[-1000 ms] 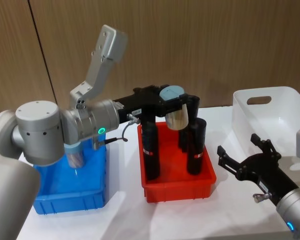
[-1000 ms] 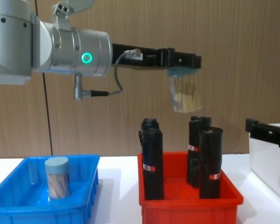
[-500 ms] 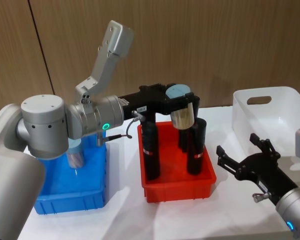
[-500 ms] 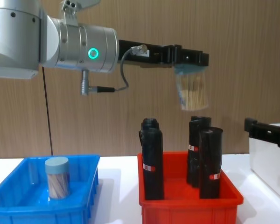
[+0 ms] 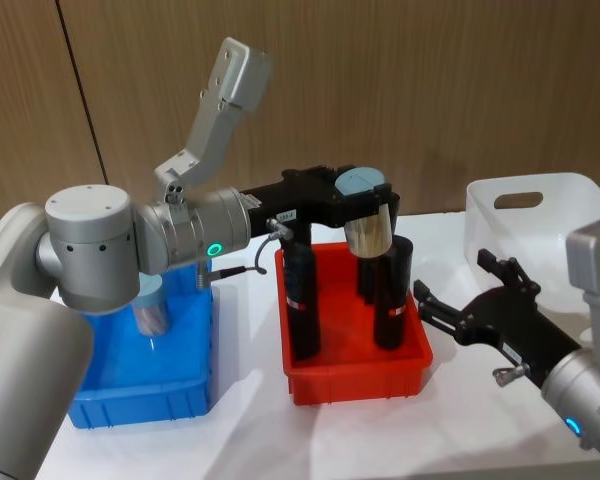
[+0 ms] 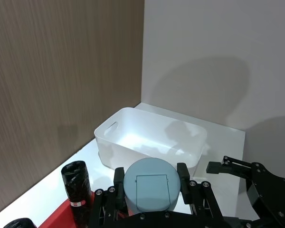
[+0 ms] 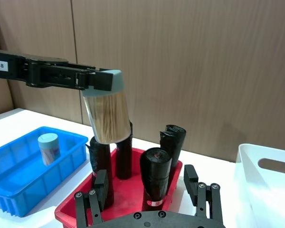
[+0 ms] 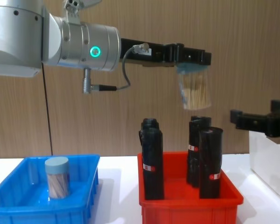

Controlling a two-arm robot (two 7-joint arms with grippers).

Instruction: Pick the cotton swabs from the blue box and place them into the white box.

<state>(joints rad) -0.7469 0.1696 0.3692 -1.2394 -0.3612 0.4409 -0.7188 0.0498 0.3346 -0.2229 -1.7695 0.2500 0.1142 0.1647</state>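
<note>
My left gripper (image 5: pixel 362 192) is shut on the pale blue lid of one container of cotton swabs (image 5: pixel 366 228), which hangs a little tilted in the air over the back of the red bin, also visible in the chest view (image 8: pixel 194 89) and right wrist view (image 7: pixel 106 116). A second container of cotton swabs (image 5: pixel 150 312) stands upright in the blue box (image 5: pixel 140 405) at the left. The white box (image 5: pixel 540 225) stands at the far right, and its inside looks bare in the left wrist view (image 6: pixel 147 142). My right gripper (image 5: pixel 458 285) hovers open between the red bin and the white box.
A red bin (image 5: pixel 355 382) in the middle holds several tall black rolls (image 5: pixel 301 305) standing upright below the held container. A wooden wall runs behind the white table (image 5: pixel 250 430).
The left gripper has carried the held swab container slightly to the right. The right gripper has moved left, closer to the red bin, and stays open.
</note>
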